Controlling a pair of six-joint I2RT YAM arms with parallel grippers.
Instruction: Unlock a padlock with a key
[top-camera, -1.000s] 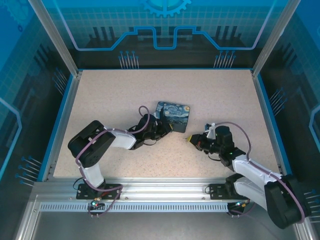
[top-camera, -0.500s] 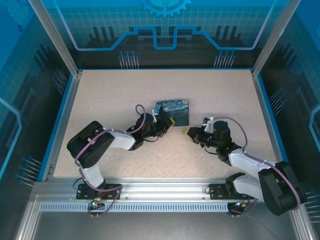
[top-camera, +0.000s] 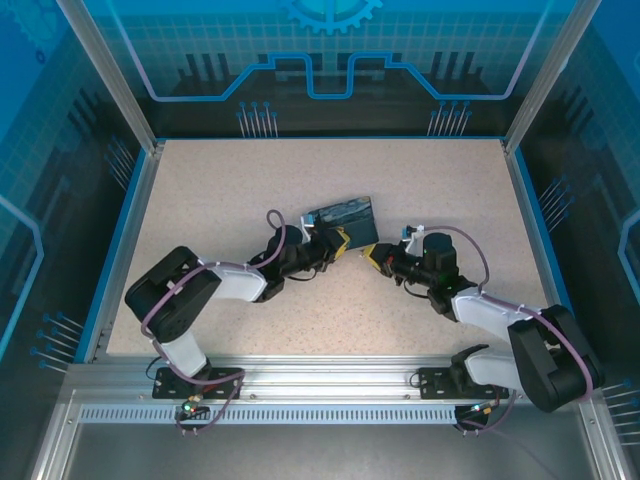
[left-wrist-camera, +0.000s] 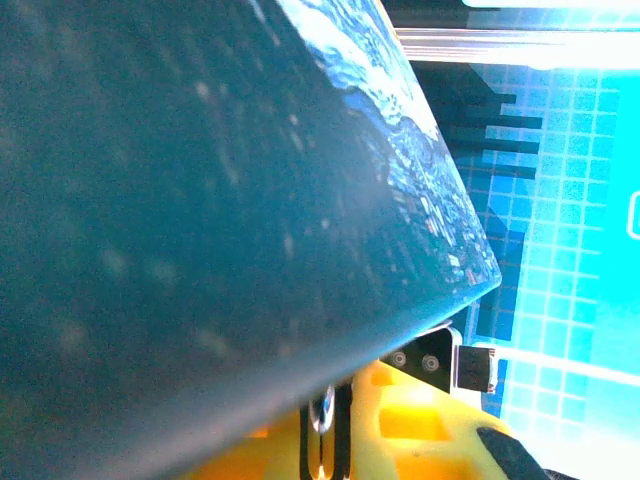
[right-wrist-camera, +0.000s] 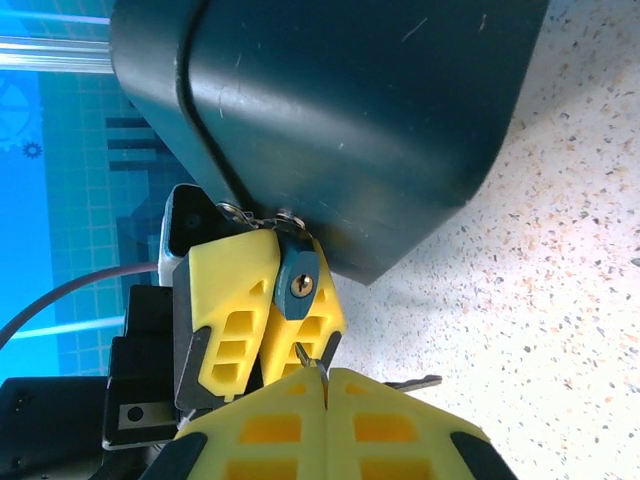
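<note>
From above, the painted box (top-camera: 340, 212) stands tipped up on one edge in the middle of the tabletop (top-camera: 250, 180). Both arms meet at its near corner: the left hand (top-camera: 338, 241) is against the box and the right hand (top-camera: 374, 259) is just beside it. Lock and key are too small to pick out here.

On the left wrist camera, the box's side looms right over my left hand's fingers (left-wrist-camera: 400, 425), with a metal glint between them.

On the right wrist camera, the padlock (right-wrist-camera: 298, 282) is clenched between the left hand's yellow fingers directly under the box's low corner, its keyhole (right-wrist-camera: 300, 286) facing me. My right hand is clamped on the key (right-wrist-camera: 306, 356), whose tip sits just short of the keyhole and looks slightly off its line.

If I push in crooked, I expect the tip to skate off the lock face or the key to twist in my pinch. A hard push could also drive the padlock back into the box and tip it over. The box crowds my approach. A thin metal piece (right-wrist-camera: 412, 382) sticks out from my right hand's fingertips, and I cannot tell what it is.
</note>
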